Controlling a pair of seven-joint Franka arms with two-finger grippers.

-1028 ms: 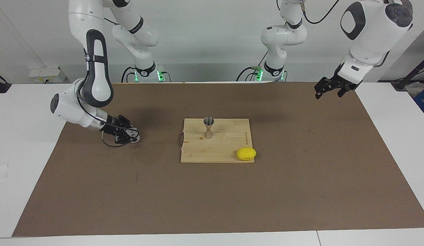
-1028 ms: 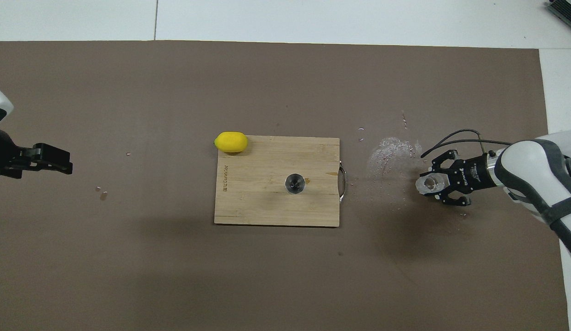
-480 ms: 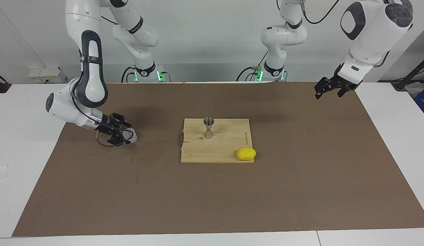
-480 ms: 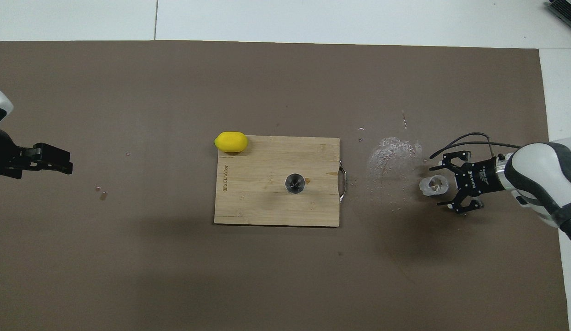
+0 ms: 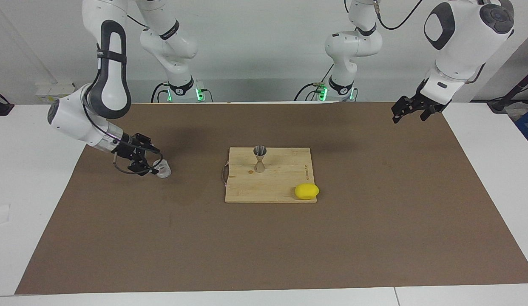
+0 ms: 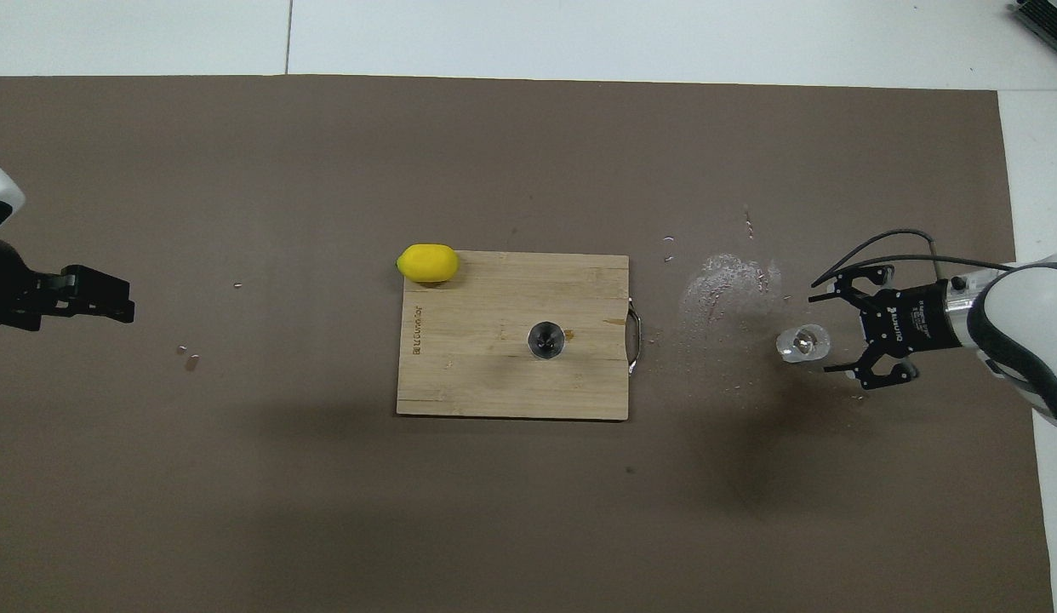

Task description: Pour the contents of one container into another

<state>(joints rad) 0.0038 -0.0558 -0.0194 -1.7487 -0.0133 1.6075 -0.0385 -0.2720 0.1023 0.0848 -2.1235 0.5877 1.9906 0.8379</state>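
Observation:
The small clear glass cup stands upright on the brown mat, toward the right arm's end of the table. My right gripper is low beside it, open, its fingers spread wide with the glass just off their tips. The grey metal hourglass cup stands upright on the wooden cutting board. My left gripper waits, open and empty, raised over the mat at the left arm's end.
A yellow lemon lies at the board's corner that is farther from the robots, toward the left arm's end. A wet spill patch marks the mat between the board and the glass.
My right gripper has opened, let go of the glass and drawn back toward the right arm's end. The glass stays standing on the mat. The left arm has not moved.

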